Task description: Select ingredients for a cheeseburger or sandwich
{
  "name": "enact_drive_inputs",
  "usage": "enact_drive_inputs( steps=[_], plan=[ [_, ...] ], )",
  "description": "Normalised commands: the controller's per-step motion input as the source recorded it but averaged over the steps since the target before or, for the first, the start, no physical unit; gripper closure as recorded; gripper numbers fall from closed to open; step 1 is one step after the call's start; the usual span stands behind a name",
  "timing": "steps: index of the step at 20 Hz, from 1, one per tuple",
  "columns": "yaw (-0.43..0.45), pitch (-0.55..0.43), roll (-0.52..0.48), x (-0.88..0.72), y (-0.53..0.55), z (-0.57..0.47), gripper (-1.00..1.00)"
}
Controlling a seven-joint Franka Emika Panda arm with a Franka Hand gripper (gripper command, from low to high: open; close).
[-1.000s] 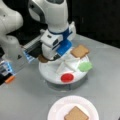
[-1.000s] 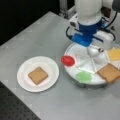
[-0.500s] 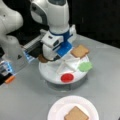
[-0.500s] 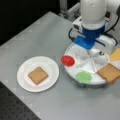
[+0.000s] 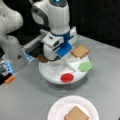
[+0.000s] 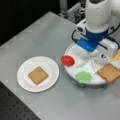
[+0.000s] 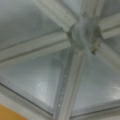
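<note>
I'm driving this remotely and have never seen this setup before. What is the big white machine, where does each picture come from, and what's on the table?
The white machine is a robot arm; its gripper hangs low over a round divided tray. Two pictures look at the table from different angles; the third looks down from the wrist at the tray's dividers. The tray holds a toast square, a green piece, a red disc and a brown patty. Another toast square lies on the white plate. I see nothing held.
</note>
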Motion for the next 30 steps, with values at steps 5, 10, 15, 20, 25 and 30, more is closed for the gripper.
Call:
enact_drive_inputs(
  steps=[5,10,15,20,25,30],
  plan=[
    [-0.013,-0.1,-0.081,-0.01,0.04,-0.12,-1.0],
    [0.0,-0.081,-0.072,0.0,0.01,-0.12,-1.0],
    [0.003,-0.085,-0.067,0.0,0.01,-0.12,-1.0],
    [0.003,-0.099,-0.078,-0.04,0.02,-0.12,-1.0],
    [0.002,-0.103,-0.078,-0.06,0.02,-0.1,-1.0],
    [0.005,-0.113,-0.068,-0.05,0.0,-0.11,-1.0]
  ],
)
